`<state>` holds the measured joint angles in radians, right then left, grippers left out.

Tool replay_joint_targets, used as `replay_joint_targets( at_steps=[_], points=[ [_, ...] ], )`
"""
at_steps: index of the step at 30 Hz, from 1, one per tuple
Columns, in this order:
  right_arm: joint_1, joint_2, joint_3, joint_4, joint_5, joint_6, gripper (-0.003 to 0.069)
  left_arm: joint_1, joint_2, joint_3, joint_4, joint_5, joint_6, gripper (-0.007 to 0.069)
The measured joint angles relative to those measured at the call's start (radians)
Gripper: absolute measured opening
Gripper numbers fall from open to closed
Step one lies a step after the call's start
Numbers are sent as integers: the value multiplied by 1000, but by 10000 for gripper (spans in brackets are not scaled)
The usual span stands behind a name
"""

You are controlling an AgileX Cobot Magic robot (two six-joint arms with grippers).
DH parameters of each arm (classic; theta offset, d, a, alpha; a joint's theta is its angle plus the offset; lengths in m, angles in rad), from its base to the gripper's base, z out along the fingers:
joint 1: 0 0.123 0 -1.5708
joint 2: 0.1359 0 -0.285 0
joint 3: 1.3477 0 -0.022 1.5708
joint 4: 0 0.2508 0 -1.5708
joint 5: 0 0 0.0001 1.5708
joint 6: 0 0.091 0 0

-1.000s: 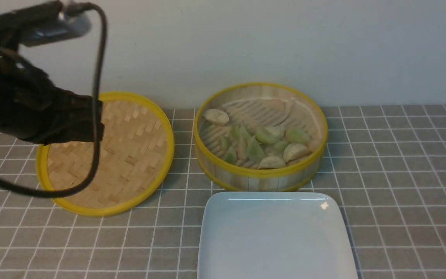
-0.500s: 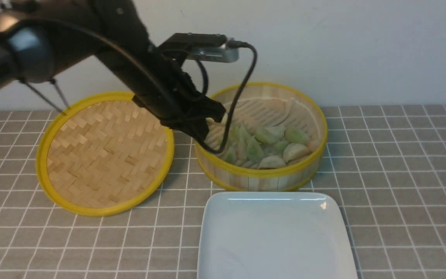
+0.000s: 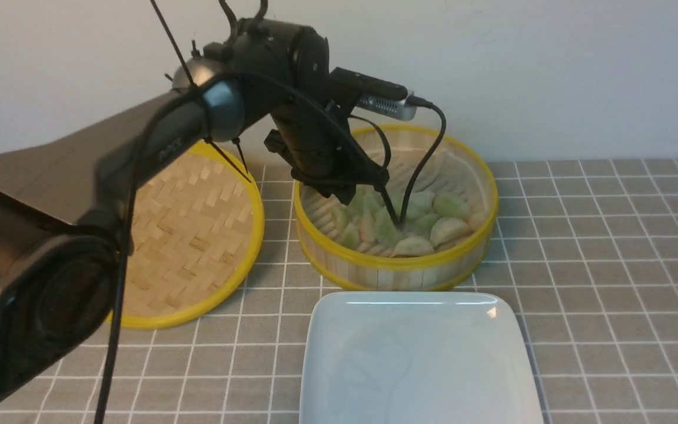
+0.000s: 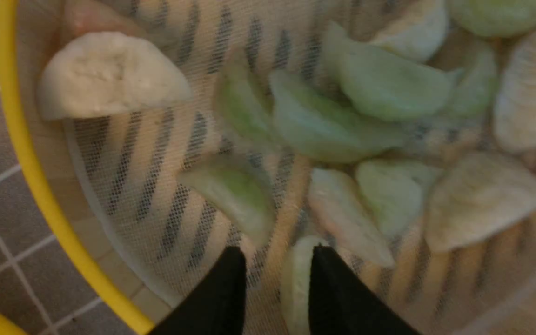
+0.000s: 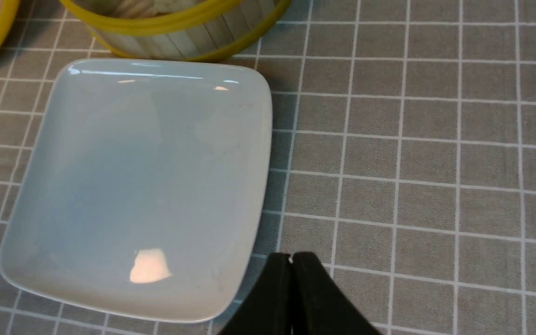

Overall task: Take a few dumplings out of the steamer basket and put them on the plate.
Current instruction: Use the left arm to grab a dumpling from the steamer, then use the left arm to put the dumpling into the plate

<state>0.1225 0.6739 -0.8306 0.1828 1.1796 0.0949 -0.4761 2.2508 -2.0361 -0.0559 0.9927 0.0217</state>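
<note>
left gripper (image 4: 277, 260) spread, seemingly straddling a dumpling (image 4: 296, 288) in the steamer basket (image 4: 30, 163); right gripper (image 5: 290, 258) pressed together.

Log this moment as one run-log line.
left gripper: open, over dumplings in steamer basket | right gripper: shut, near plate | plate: no dumplings yet

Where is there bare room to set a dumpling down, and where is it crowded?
The whole plate is bare, as is the checked tablecloth to its right. The woven lid shows nothing on it. Crowded: the near half of the steamer basket, where the dumplings bunch around the open left gripper.
</note>
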Motion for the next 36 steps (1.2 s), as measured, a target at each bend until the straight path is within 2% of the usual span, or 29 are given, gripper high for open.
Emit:
replay_joint_targets(
  at_steps=[1, 5, 15, 19, 22, 23, 26, 36],
  points=[
    [0, 0, 0, 5, -3, 0, -15, 0, 24, -2, 22, -16, -22, 273],
    [0, 0, 0, 8, -3, 0, -15, 0, 60, -2, 30, -40, -48, 326],
    [0, 0, 0, 22, -10, 0, -15, -1, 126, -12, 29, -87, -82, 335],
    [0, 0, 0, 22, -10, -3, -15, -2, 132, -17, 28, -87, -90, 300],
    [0, 0, 0, 26, -10, -4, -15, -2, 134, -21, 32, -83, -94, 144],
    [0, 0, 0, 26, -8, -11, -15, -2, 132, -25, 34, -79, -94, 131],
    [0, 0, 0, 30, -3, -30, -15, -2, 131, -48, 36, -49, -94, 133],
    [0, 0, 0, 53, 1, -32, -15, -1, -5, -258, 31, 197, -72, 133]
  ],
)
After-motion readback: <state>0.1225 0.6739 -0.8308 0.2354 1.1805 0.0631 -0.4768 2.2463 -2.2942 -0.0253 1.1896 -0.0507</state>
